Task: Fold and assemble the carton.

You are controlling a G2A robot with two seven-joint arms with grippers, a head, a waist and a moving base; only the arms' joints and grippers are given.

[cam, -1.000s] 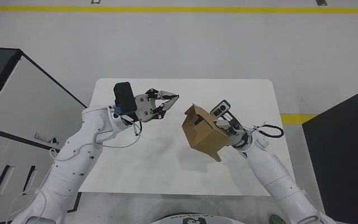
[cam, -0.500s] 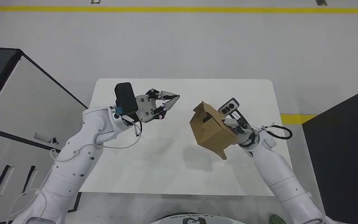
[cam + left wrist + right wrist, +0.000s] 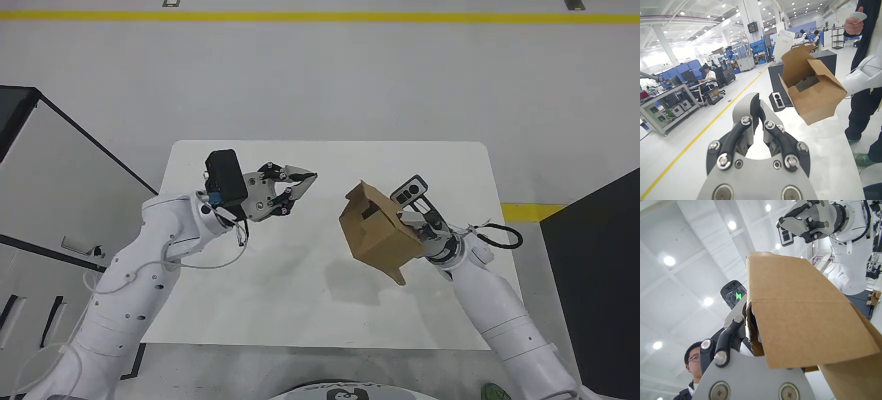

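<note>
Above the right half of the white table (image 3: pixel 300 290), the brown carton (image 3: pixel 375 236) is held in the air, tilted. The right tool (image 3: pixel 410 229) is clenched on one wall of it, with the cardboard between its fingers. The open end of the carton, with its flaps not yet folded in, faces the left tool (image 3: pixel 758 111). This tool is clenched on nothing and stands apart from the carton, above the table's left half.
</note>
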